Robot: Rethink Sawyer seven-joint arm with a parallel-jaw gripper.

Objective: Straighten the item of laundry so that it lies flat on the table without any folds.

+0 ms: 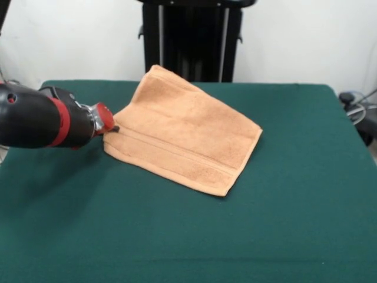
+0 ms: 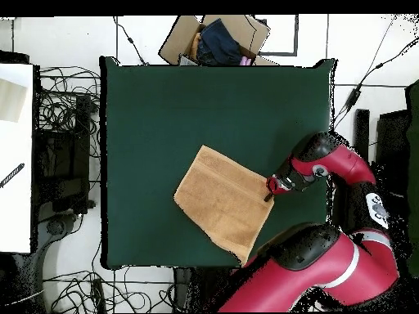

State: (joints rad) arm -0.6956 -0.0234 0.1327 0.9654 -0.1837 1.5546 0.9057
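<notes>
The red-and-black gripper met the corner of the orange-tan terry towel on the green felt table — jaw state indiscernible; best drawn outward — low, slow.

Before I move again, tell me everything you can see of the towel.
The towel is light orange-tan terry, roughly square, spread on the green table with its corners turned diagonal to the table's edges. A woven band stripe runs near its front hem. It looks mostly flat, with no obvious fold. The gripper meets one corner at its edge.
</notes>
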